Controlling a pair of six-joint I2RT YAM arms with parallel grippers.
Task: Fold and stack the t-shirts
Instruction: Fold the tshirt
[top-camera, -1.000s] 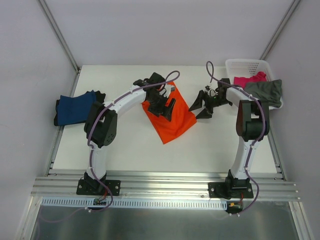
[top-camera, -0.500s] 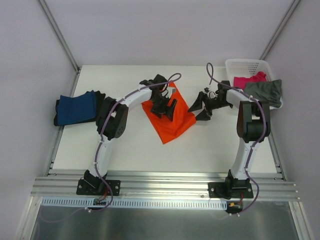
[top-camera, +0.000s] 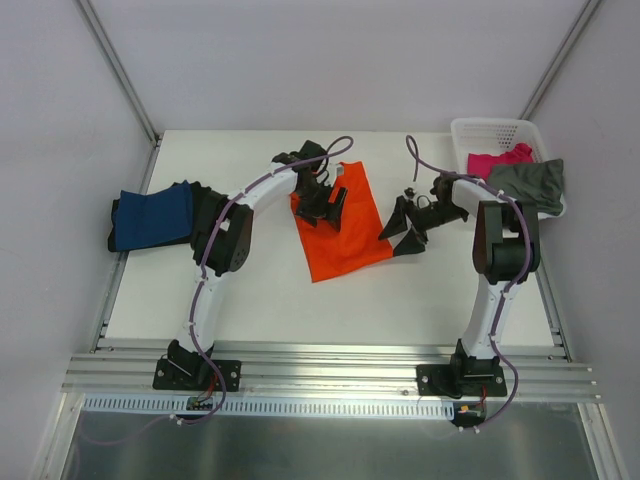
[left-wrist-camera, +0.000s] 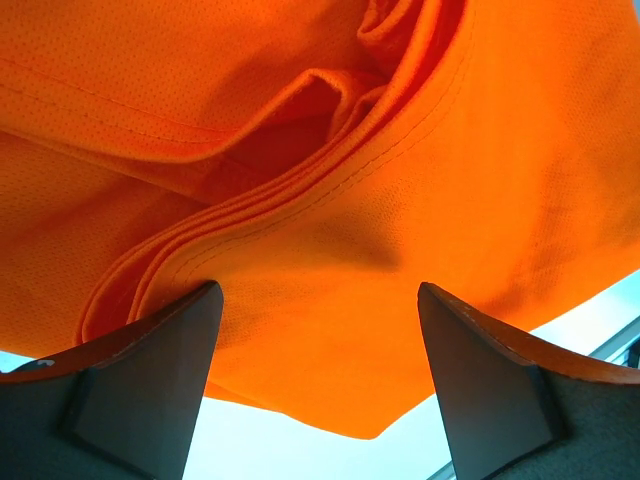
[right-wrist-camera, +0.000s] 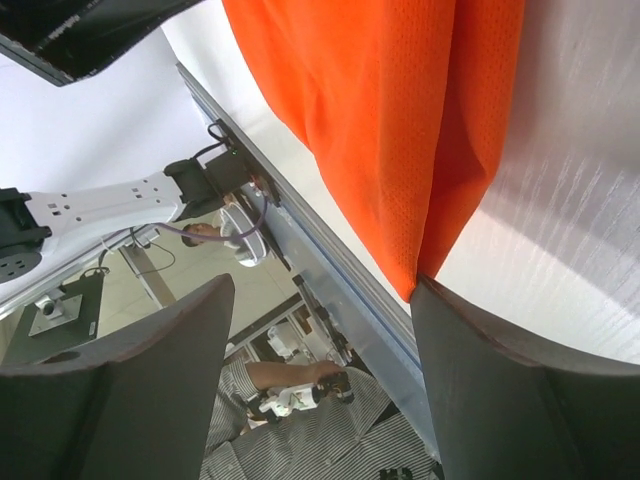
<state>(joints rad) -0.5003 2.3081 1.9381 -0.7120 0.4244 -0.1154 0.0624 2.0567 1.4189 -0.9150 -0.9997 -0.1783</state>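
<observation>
Orange t-shirt lies partly folded mid-way along the tabletop, nearer its far edge. Left gripper above it, right gripper beside its right edge: both jaws wide, empty. Recommend pinching all hem layers together before folding.

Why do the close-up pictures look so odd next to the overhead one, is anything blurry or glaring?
Top external view: evenly lit and sharp, only faint shadows on the table. Left wrist view: the orange t-shirt fills the frame, weave and stitching crisp, the left claw dark and soft-edged. Right wrist view: streaky glare on the table, the right claw dark and blurred.
</observation>
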